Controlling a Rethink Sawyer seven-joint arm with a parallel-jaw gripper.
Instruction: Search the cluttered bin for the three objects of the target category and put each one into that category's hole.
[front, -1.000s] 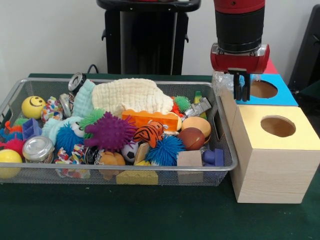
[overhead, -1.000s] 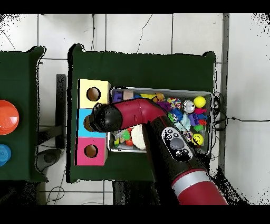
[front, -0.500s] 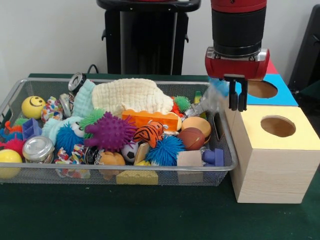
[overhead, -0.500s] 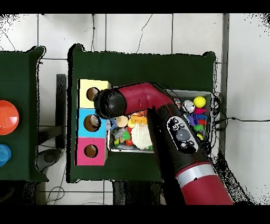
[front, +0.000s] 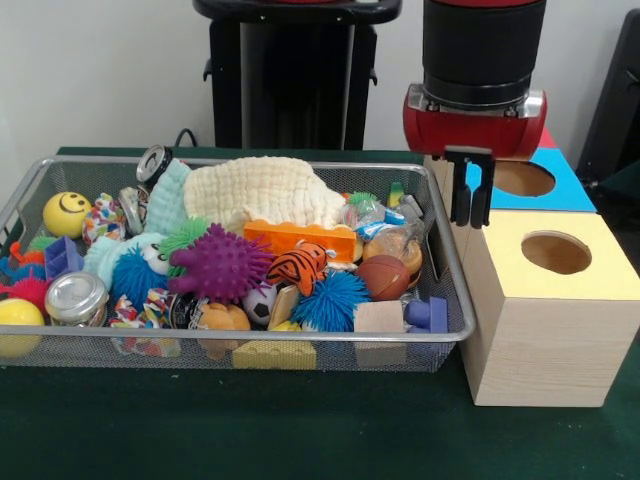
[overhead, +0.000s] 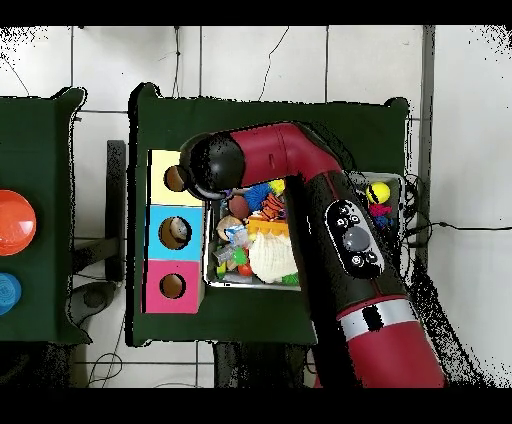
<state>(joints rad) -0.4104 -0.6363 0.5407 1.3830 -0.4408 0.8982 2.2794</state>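
The gripper (front: 470, 200) hangs empty above the seam between the wire bin (front: 445, 262) and the yellow-topped box (front: 540, 300), its two black fingers (front: 461, 195) close together and nearly parallel with nothing between them. A crumpled clear plastic wrapper (front: 385, 225) lies in the bin's corner nearest the boxes, below and to the side of the fingers and apart from them, resting on an orange ball (front: 392, 248) and a brown ball (front: 384, 277). It is bunched, so no long axis can be told. Seen from above, a pale object (overhead: 178, 232) sits in the blue box's hole (overhead: 173, 233). The yellow box's hole (front: 556, 252) is open; the bin is crowded rim to rim, with a cream cloth (front: 265, 192) heaped at the back. The table (front: 300, 430) in front is bare green.
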